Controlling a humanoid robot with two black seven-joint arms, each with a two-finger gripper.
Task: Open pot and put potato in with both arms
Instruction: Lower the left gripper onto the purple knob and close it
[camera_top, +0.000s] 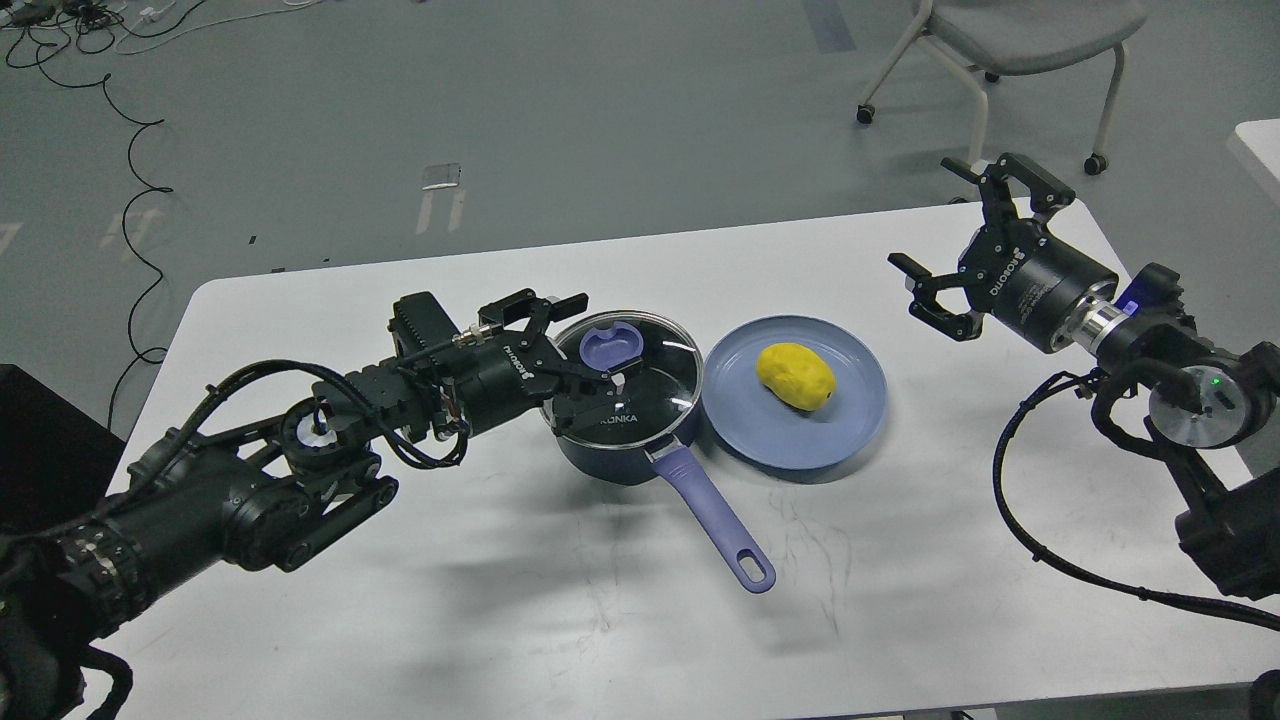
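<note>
The dark navy pot (612, 440) stands at the table's middle with its glass "KONKA" lid (660, 375) on and its purple handle (712, 520) pointing toward me. My left gripper (600, 338) is open at the lid's left side, its fingers spread on either side of the purple knob (610, 347); I cannot tell if they touch it. The yellow potato (795, 375) lies on a light-blue plate (850, 425) right of the pot. My right gripper (945, 225) is open and empty, held above the table to the right of the plate.
The white table (500, 600) has a bare front area. The right arm's black cable (1010, 500) loops over the table's right side. A wheeled chair (1010, 40) stands on the floor beyond the table, and cables (130, 200) lie at far left.
</note>
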